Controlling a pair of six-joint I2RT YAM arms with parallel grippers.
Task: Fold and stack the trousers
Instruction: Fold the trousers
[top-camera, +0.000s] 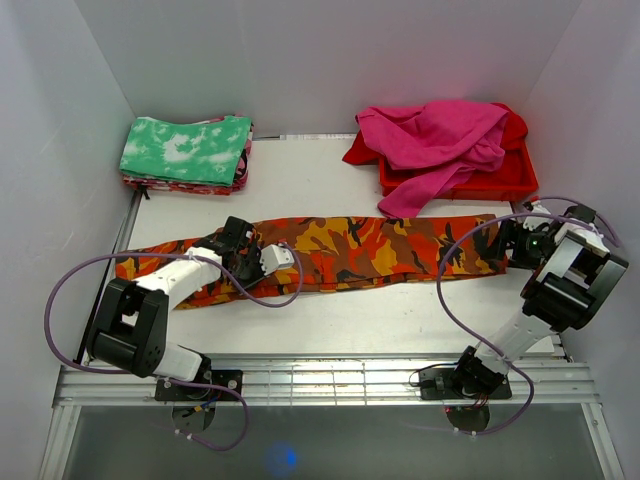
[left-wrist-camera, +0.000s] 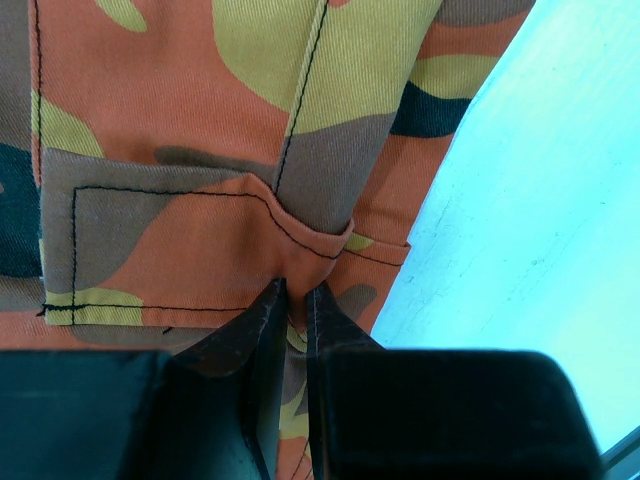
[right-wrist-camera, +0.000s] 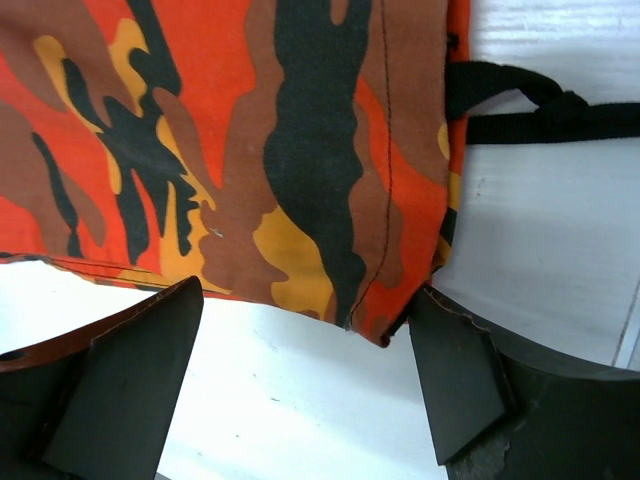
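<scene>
The camouflage trousers (top-camera: 350, 250) lie stretched out flat, left to right, across the middle of the table. My left gripper (top-camera: 243, 265) is on their left part. In the left wrist view it (left-wrist-camera: 293, 300) is shut on a pinch of the cloth (left-wrist-camera: 200, 200) just below a stitched pocket, near the cloth's edge. My right gripper (top-camera: 510, 245) is at the trousers' right end. In the right wrist view it (right-wrist-camera: 300, 350) is open, its fingers wide apart either side of the cloth's (right-wrist-camera: 250, 150) corner, low over the table. A black strap (right-wrist-camera: 520, 100) trails off that end.
A folded stack topped by green-and-white mottled cloth (top-camera: 185, 150) sits at the back left. A red tray (top-camera: 505, 180) at the back right holds magenta and red garments (top-camera: 440, 140), one spilling toward the trousers. White walls enclose three sides.
</scene>
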